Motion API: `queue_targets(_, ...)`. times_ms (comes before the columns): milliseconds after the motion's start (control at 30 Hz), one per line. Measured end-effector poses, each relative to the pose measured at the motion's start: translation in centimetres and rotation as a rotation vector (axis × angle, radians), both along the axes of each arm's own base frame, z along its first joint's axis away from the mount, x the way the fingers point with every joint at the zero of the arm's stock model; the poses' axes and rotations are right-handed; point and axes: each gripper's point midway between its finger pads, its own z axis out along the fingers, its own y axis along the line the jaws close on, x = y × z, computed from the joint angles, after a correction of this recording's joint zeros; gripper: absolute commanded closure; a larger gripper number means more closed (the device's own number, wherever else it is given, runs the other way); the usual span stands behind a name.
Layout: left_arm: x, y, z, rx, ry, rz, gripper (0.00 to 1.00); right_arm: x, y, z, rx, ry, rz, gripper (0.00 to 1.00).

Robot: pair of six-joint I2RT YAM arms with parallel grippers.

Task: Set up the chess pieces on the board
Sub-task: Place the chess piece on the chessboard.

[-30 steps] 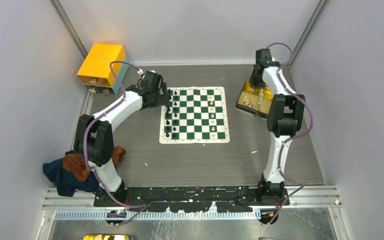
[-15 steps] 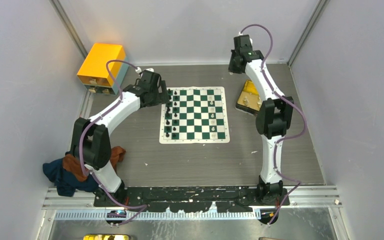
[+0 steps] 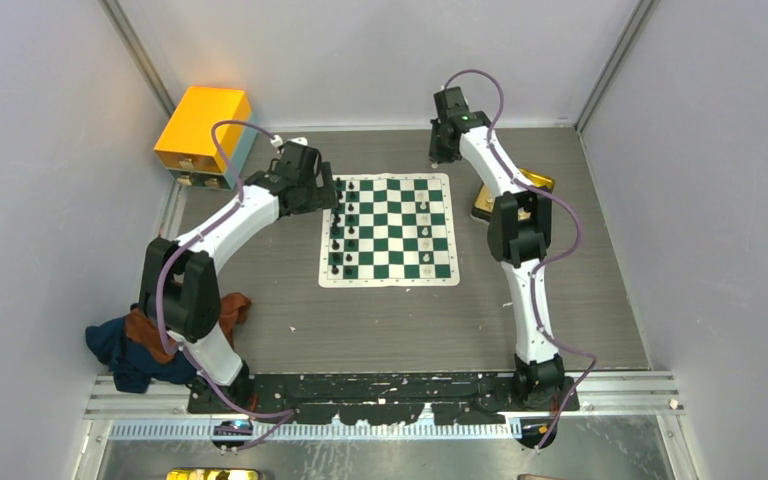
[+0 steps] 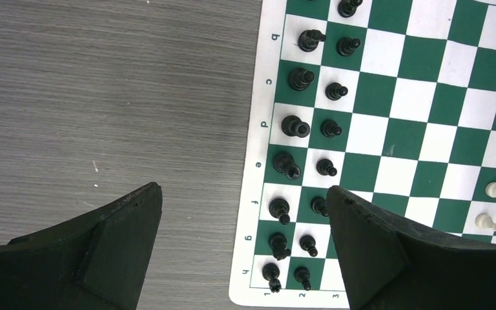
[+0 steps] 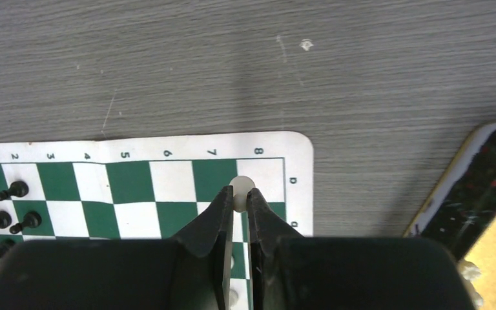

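The green and white board [image 3: 390,230] lies mid-table. Two columns of black pieces [image 3: 343,225] stand along its left side, seen close in the left wrist view [image 4: 300,129]. A few cream-white pieces [image 3: 426,232] stand in the right-hand columns. My left gripper [image 4: 242,213] is open and empty, above the board's left edge [image 3: 328,195]. My right gripper [image 5: 240,197] is shut on a cream-white piece [image 5: 242,186] and holds it over the board's far right corner [image 3: 444,160], above the top corner squares.
A translucent yellow tray [image 3: 508,196] with more white pieces lies right of the board, partly behind the right arm. An orange-yellow box [image 3: 203,130] stands at the far left. A heap of cloth [image 3: 145,335] lies at the near left.
My right arm has swung left from the yellow tray to the board's far right corner, carrying the white piece. My left arm has barely moved.
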Motion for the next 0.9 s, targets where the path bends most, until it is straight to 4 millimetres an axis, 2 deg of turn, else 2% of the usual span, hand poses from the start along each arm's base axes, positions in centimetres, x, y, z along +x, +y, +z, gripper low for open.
queue_targets(333, -0.4, 0.1, -0.6, 0.001, 0.005, -0.001, 0.02, 0.4, 3.5, -0.4, 0.021, -0.013, 0.065, 0.99)
queue_targets(500, -0.6, 0.2, -1.0, 0.003, 0.011, 0.000, 0.02, 0.4, 4.5, -1.3, 0.020, 0.001, 0.082, 0.99)
queue_targets(700, -0.8, 0.3, -1.4, 0.006, 0.018, 0.000, 0.01, -0.5, 4.6, -3.8, 0.001, 0.066, 0.088, 0.99)
queue_targets(900, -0.7, 0.3, -1.3, 0.003, 0.010, 0.000, 0.02, -0.8, 4.5, -4.1, -0.005, 0.081, 0.088, 0.99)
